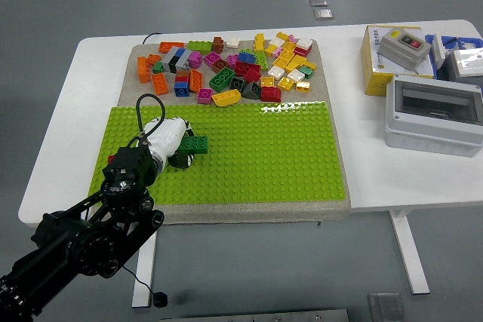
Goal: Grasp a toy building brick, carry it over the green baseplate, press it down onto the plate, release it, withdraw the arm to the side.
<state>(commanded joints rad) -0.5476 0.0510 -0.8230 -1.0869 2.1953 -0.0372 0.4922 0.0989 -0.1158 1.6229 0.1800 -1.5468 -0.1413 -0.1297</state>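
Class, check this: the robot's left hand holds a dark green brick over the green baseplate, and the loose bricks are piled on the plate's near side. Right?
Not quite. The head view shows the loose bricks piled beyond the green baseplate's far side. The left hand does hold a dark green brick over it.

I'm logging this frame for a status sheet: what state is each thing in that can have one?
Left hand: over the baseplate's left part, fingers closed on the dark green brick.
Dark green brick: held, low over the studs; seated or not, cannot tell.
Green baseplate: flat, mostly bare.
Loose bricks: heaped behind the baseplate.
Grey enclosure: lid closed.
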